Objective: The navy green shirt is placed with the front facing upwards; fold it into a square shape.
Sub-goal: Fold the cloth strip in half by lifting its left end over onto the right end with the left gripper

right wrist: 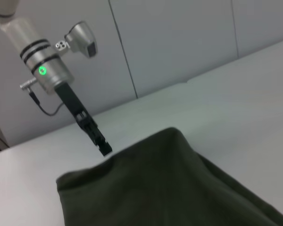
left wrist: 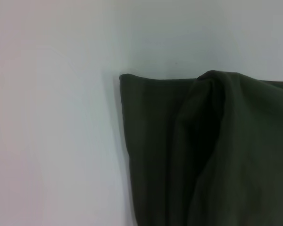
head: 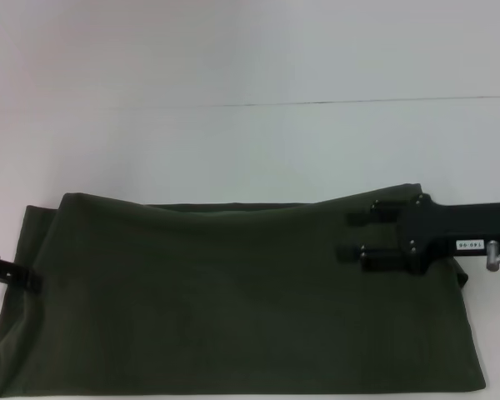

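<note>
The navy green shirt (head: 233,300) was plain dark olive; the table (head: 233,142) white; the right gripper (head: 354,236) black.

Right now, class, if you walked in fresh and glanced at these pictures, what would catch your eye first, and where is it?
The navy green shirt dominates: a wide dark slab of folded cloth across the near part of the white table, no lettering showing. Next, the black right gripper lies over the shirt's far right corner, its two fingers apart. The left gripper sits at the shirt's left edge, mostly out of the head view.
</note>
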Controlling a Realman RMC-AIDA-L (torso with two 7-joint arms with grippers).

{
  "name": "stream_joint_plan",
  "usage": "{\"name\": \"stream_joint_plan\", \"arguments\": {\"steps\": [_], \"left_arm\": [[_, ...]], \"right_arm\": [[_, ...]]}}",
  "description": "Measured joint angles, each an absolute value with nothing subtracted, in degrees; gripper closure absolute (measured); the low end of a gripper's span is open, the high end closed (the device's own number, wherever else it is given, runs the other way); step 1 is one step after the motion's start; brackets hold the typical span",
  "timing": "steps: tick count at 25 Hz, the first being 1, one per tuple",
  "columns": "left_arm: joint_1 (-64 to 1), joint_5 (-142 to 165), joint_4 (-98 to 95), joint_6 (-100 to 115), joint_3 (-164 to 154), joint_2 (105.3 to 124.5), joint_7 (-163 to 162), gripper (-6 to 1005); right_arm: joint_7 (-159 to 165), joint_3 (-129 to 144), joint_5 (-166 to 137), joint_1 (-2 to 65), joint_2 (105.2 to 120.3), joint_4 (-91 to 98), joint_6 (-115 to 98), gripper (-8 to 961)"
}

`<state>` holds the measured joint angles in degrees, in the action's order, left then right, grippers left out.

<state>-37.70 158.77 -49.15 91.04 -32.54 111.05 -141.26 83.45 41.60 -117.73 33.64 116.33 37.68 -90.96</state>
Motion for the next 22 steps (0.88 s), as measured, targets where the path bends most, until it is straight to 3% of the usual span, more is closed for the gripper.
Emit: {"name": "stream_joint_plan", "arguments": {"steps": [5,22], "left_arm": [[-37.78,158.63,-48.92,90.97,-32.52,111.05,-141.18,128],[-37.44,159.07,-47.78,88.44,-33.10,111.44,-140.38,128]], "right_arm": [[83.33,41.73,-119.74,33.89,117.25,37.84,-89.37,243],[83.27,42.10,-120.47,33.60,117.85,37.84,-88.78,243]]}}
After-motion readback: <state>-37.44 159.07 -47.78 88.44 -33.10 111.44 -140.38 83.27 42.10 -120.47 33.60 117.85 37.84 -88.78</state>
